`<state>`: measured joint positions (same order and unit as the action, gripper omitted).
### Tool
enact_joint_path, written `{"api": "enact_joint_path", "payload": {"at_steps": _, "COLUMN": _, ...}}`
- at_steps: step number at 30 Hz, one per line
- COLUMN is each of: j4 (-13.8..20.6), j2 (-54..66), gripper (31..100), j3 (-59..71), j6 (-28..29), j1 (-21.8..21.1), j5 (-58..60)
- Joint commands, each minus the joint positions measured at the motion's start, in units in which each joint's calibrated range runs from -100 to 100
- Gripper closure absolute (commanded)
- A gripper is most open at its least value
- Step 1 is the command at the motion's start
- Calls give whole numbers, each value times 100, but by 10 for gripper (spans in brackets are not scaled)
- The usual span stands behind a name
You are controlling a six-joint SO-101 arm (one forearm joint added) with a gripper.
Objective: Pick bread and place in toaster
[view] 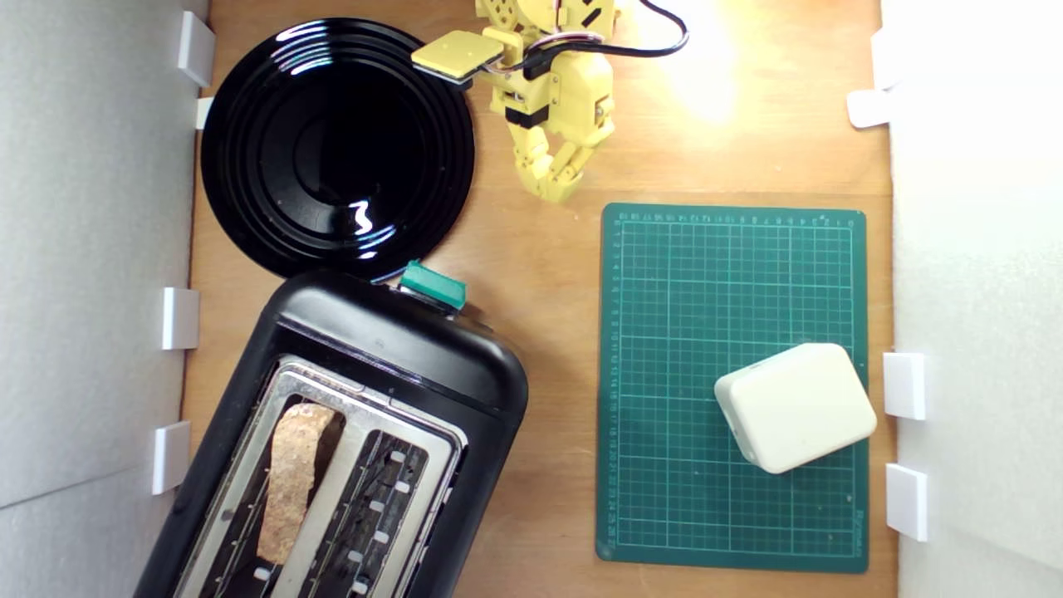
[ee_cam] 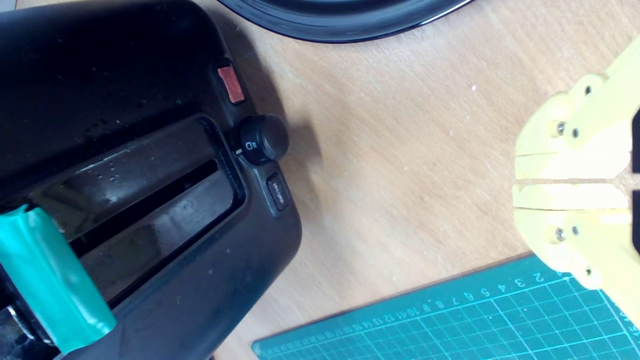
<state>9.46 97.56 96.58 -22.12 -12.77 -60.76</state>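
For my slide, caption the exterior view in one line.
Bread sits in the toaster slot; the shut, empty gripper hovers between the black plate and green mat.

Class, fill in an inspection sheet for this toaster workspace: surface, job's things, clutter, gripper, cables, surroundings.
Surface: wooden table, bare between items.
Job's things: bread stands in one slot of the toaster; other slot empty; teal lever up.
Clutter: black plate, empty; cream box on green cutting mat.
Gripper: yellow gripper shut, holding nothing, above bare table.
Cables: black cable on the arm.
Surroundings: white walls with white brackets.
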Motion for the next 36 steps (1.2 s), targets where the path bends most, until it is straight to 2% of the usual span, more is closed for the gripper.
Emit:
{"api": "enact_joint_path", "payload": {"at_steps": 1, "j4": 33, "j2": 61, "gripper": 983, "j3": -12, "j6": 18, "j1": 60, "j5": -67}}
{"api": "enact_joint_path", "payload": {"at_steps": 36, "j4": 33, "j2": 69, "gripper": 986, "j3": -30, "j6": 12, "j1": 52, "j5": -59}}
